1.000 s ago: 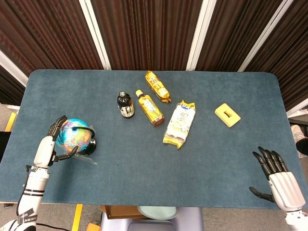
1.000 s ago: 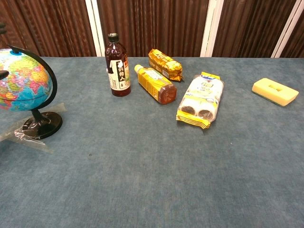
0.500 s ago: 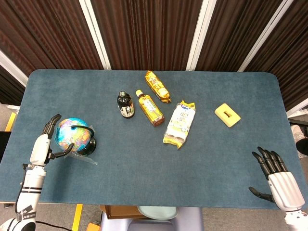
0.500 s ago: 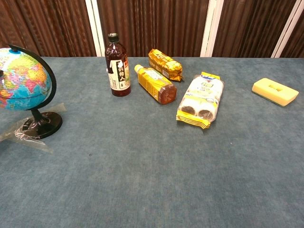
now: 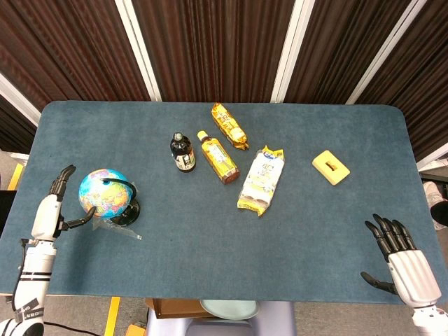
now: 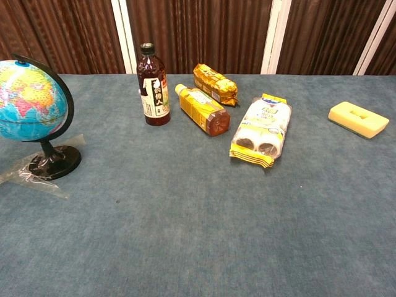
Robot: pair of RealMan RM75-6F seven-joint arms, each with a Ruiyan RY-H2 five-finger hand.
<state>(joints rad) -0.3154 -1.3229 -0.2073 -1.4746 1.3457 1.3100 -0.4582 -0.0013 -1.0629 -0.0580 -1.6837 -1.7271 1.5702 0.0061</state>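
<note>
Near the table's left edge a small globe is stood upright on a black base, blue with pink and yellow lands. Just left of it the left robot hand is held spread, its thumb touching it. Bare cloth is seen toward the spread, empty right robot hand at the front right corner.

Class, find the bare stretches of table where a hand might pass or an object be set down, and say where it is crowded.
The near half of the table is bare from the globe across to the right hand. The back left corner is also free. It is crowded mid-table, where the dark bottle, the lying yellow bottle, the orange snack pack and the yellow packet cluster.
</note>
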